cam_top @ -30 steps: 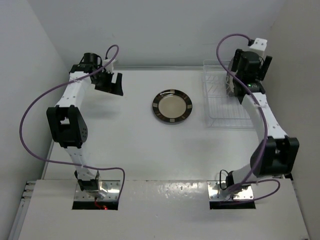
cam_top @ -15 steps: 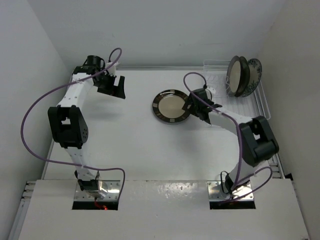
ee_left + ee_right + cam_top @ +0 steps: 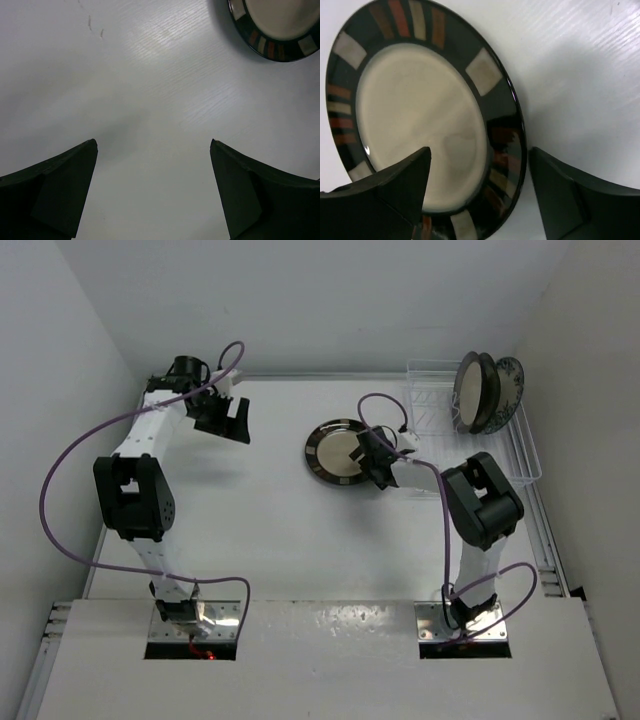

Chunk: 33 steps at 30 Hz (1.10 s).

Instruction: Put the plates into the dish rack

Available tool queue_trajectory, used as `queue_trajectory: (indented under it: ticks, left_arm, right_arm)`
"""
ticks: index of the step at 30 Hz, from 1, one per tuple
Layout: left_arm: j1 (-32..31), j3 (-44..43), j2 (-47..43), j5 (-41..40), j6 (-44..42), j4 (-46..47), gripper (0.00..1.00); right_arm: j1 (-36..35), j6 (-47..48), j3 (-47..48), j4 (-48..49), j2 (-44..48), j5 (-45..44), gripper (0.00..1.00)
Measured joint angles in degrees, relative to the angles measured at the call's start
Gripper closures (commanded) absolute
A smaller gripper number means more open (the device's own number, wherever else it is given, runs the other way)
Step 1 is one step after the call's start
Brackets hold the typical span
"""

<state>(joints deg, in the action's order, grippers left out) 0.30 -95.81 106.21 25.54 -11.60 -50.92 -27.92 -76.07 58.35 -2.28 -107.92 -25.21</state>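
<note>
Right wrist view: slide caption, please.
Open right gripper straddles the dark rim of the plate, which lies flat on the table.

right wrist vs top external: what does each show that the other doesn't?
Right wrist only: coloured patches on the dark-rimmed plate, its rim framed by the open right hand. Top external only: the dish rack with three plates standing in it, and the left hand. Both: that plate flat on the table, right hand over its edge.
</note>
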Motion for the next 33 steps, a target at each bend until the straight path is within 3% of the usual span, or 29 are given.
queue_trajectory:
  ticks: [1,5,6,9,14,20,27,33]
  left_arm:
    - [0.02,0.0,0.0,0.0,0.0,0.04,0.0]
    - [0.17,0.0,0.0,0.02,0.0,0.02,0.0]
    - [0.17,0.0,0.0,0.02,0.0,0.02,0.0]
    - [0.17,0.0,0.0,0.04,0.0,0.02,0.0]
    - [0.52,0.0,0.0,0.09,-0.02,0.02,0.0]
    - [0.66,0.0,0.02,0.09,-0.02,0.0,0.0]
    - [0.66,0.0,0.02,0.31,-0.02,0.02,0.0]
    - [0.66,0.0,0.02,0.37,-0.02,0.02,0.0]
  right_arm:
    - [0.04,-0.87,0.61,0.07,-0.85,-0.37,0.23]
    - [0.44,-2.29,1.97,2.47,-3.28,-2.32,0.51]
    - [0.66,-2.56,2.45,2.78,-4.02,-2.54,0.71]
    - [1.31,-3.89,3.69,5.01,-6.43,-1.57,1.0]
    - [1.29,-3.54,3.34,13.2,-6.49,0.79,1.0]
    - [1.81,11.08,0.94,20.0,-1.64,4.76,1.0]
    - [6.12,31.87,6.67,14.75,6.78,11.02,1.0]
    - [13.73,42.91,12.31,11.76,10.6,11.74,1.0]
